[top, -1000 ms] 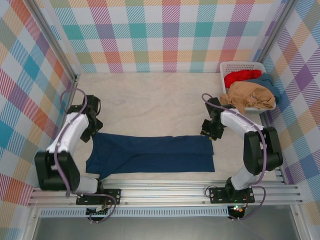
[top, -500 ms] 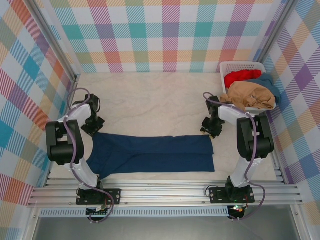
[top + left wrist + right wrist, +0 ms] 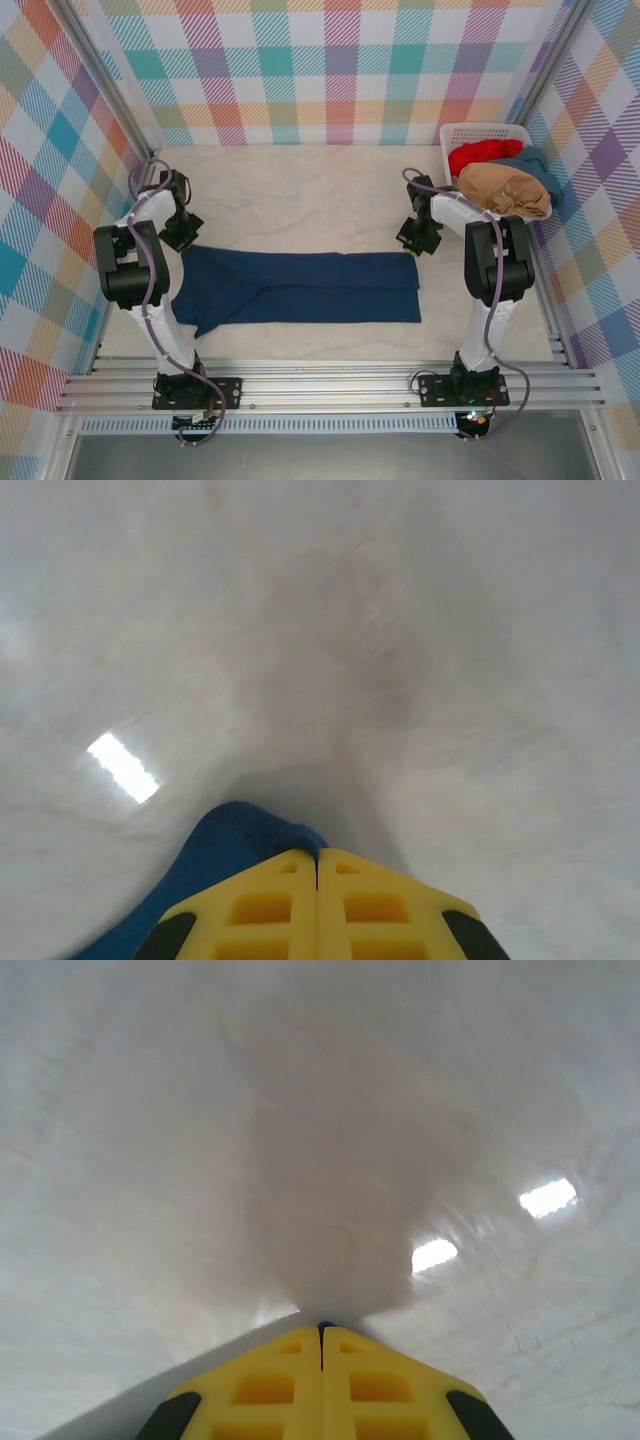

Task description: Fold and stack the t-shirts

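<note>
Item: navy t-shirt (image 3: pixel 300 295), one, folded lengthwise into a long band and lying flat across the near half of the counter (image 3: pixel 300 195) between the two arms, print not showing. Change noted: the band sits farther from the near rail than it did a second ago. It has shifted bodily toward the back wall with its shape intact, a sleeve flap trailing at the near left corner. Left jaws: pressed together where a second ago they stood apart, set at the far left corner of the band. In the left wrist view the yellow fingers (image 3: pixel 260 910) meet along their whole seam, and a lip of the navy t-shirt (image 3: pixel 240 830) pokes out just beside them, so the pinch on that corner reads as good. Right jaws: likewise pressed together, at the far right corner. In the right wrist view the fingers (image 3: pixel 385 1385) meet with no blue visible past them, so a hold there is inferred only from the right end having travelled along with the left. Both arms: reaching farther from their bases than before. Other stock: tan t-shirt (image 3: pixel 505 190), red t-shirt (image 3: pixel 483 153) and teal-blue t-shirt (image 3: pixel 542 166), heaped in the white basket (image 3: pixel 480 129) at the far right of the counter. Assessment: both far corners appear taken and the band drawn back, which would suit a crosswise fold. This shirt is part-folded, nothing is stacked, and three shirts wait in the basket.
</note>
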Robot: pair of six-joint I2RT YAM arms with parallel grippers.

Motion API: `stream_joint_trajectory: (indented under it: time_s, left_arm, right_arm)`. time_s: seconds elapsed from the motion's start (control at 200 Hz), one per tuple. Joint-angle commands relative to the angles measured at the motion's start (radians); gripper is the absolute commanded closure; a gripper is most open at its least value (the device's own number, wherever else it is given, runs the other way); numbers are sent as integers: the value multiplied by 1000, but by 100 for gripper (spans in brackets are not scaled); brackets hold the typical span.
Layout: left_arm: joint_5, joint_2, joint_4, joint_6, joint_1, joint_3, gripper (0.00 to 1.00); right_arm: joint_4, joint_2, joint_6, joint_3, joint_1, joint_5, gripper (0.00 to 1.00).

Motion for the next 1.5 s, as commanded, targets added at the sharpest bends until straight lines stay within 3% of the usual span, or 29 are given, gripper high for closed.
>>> stream_joint_trajectory:
  time_s: [0.0, 0.415, 0.51, 0.63, 0.725, 0.78, 0.99, 1.265, 1.495]
  left_arm:
    - [31, 50, -13, 29, 13, 93, 100]
    - [-5, 162, -79, 49, 18, 249, 97]
    - [-58, 176, -123, 49, 17, 285, 90]
    - [-120, 129, -124, 49, 18, 279, 69]
    - [-131, 66, -133, 53, 7, 280, 59]
    - [-133, 21, -143, 47, -7, 270, 55]
    - [93, -99, -89, -15, -116, 58, 66]
    - [278, -238, 42, -55, -141, -275, 64]
    - [262, -243, 108, -60, -157, -354, 62]
  right_arm:
    - [-51, 47, -32, 75, -4, 38, 100]
    - [-116, 172, -91, 250, -8, 43, 100]
    - [-130, 172, -85, 263, -10, 53, 100]
    - [-144, 157, -75, 276, -11, 62, 100]
    - [-160, 129, -86, 294, -7, 70, 74]
    - [-160, 99, -94, 293, 6, 84, 65]
    - [-138, 22, -108, 267, 129, 51, 67]
    - [-45, 19, -98, 189, 230, -131, 70]
    - [35, -18, -134, 125, 287, -255, 64]
